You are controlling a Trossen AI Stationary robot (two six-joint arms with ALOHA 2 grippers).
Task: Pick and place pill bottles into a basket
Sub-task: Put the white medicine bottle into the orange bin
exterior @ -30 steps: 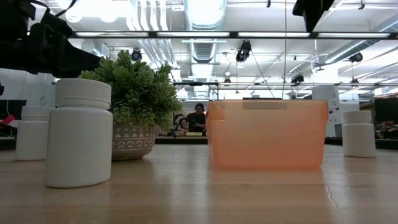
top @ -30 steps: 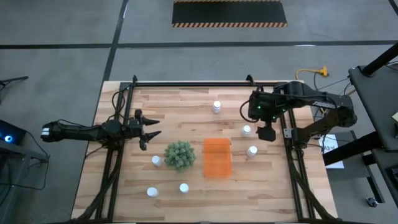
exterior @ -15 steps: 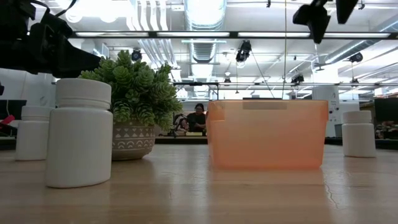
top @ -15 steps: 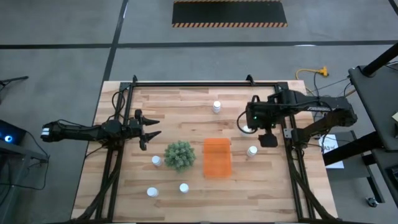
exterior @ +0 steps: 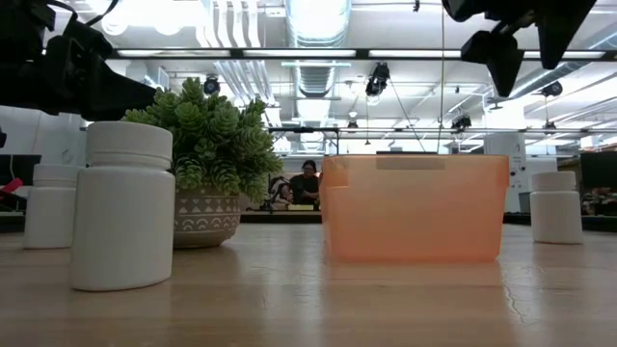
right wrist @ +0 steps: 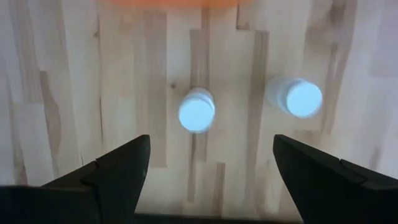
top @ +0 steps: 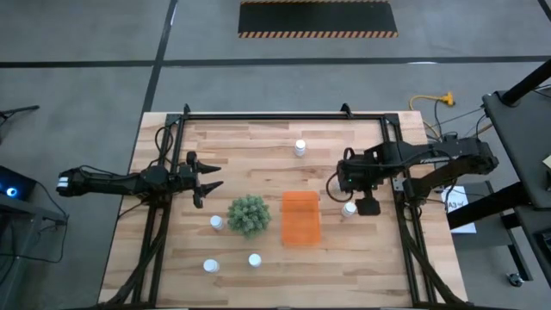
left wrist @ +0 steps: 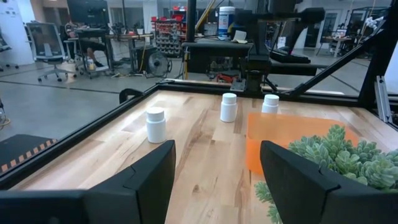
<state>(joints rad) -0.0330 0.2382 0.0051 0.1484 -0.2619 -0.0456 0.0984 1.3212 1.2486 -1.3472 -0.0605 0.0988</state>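
six small white cylindrical plastic pill bottles point(top: 299, 148) stand on the pale wooden plank table point(top: 258, 138), all outside the translucent orange rectangular plastic basket point(top: 300, 217) at its middle. two lie under the spread-fingered right gripper point(top: 344, 182), just beside the basket. the left gripper point(top: 209, 177), fingers parted, hovers near the table's left edge beside the round green bushy plant point(top: 248, 214).

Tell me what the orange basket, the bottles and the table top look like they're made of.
The basket looks like thin translucent plastic: light glows through its walls. The bottles seem to be opaque white plastic with a matte finish. The table appears to be pale wood planks, with visible grain and seams.
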